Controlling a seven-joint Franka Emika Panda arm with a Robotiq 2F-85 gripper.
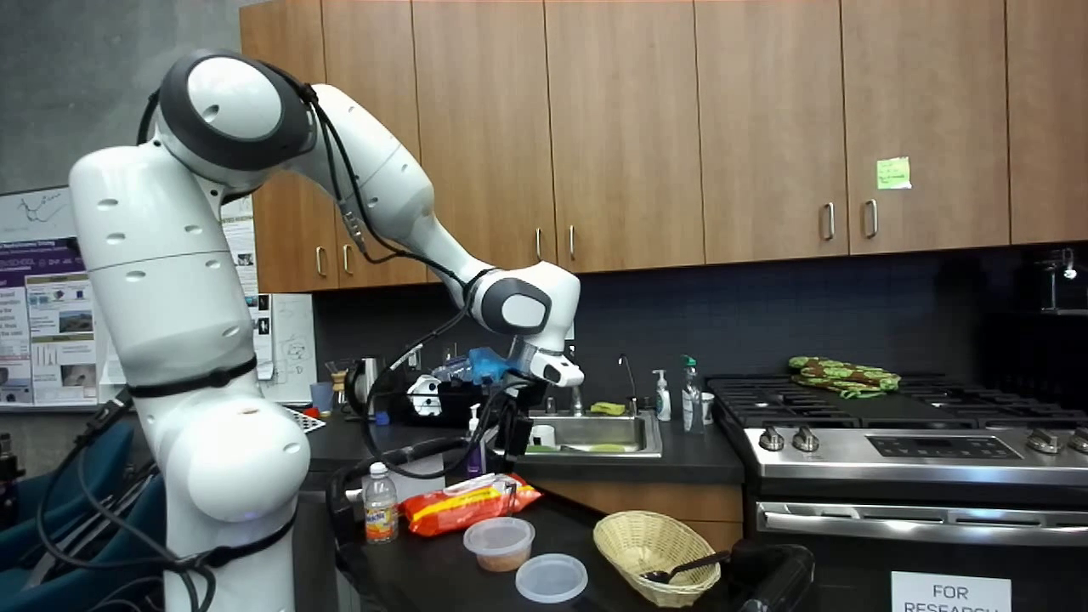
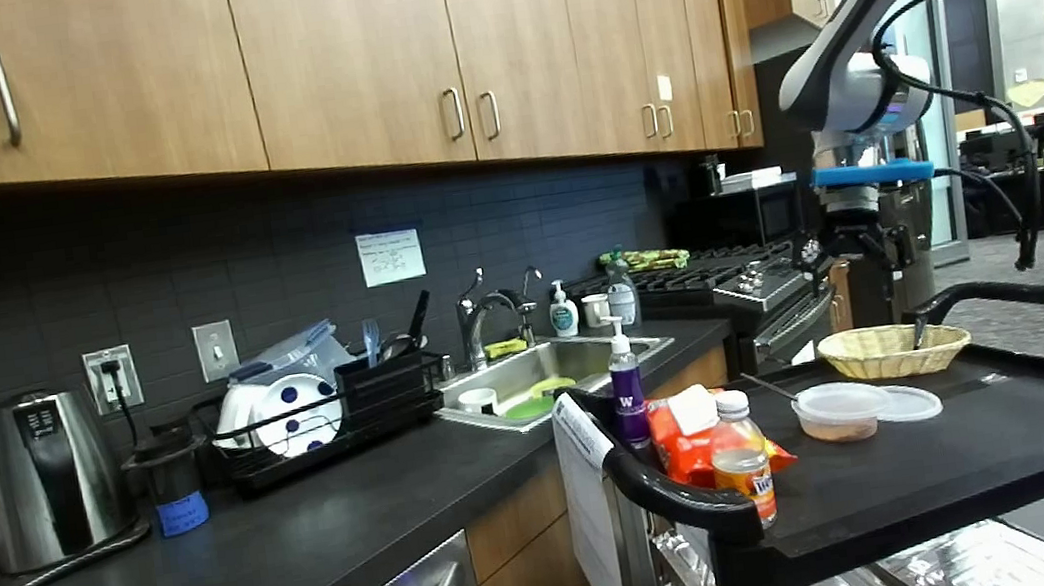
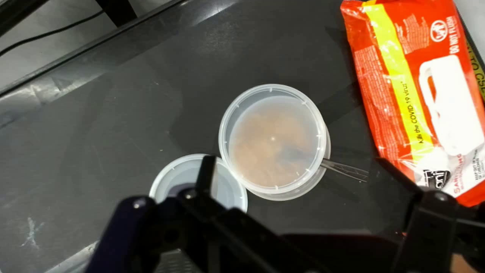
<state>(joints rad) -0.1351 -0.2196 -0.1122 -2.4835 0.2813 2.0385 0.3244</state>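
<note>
Gripper [image 3: 293, 167] hangs spread wide over the centre-frame deli container [image 3: 271, 138], likely light, flexible, best pinched by its sides!

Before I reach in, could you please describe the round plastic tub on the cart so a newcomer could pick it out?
Find the black cart and, on its top, the red-and-yellow packet. Close by stands a round, translucent tub, with a pale flat lid beside it. Unlike that lid, the tub looks pinkish-brown inside, and a slim utensil handle sticks out at its rim.
</note>
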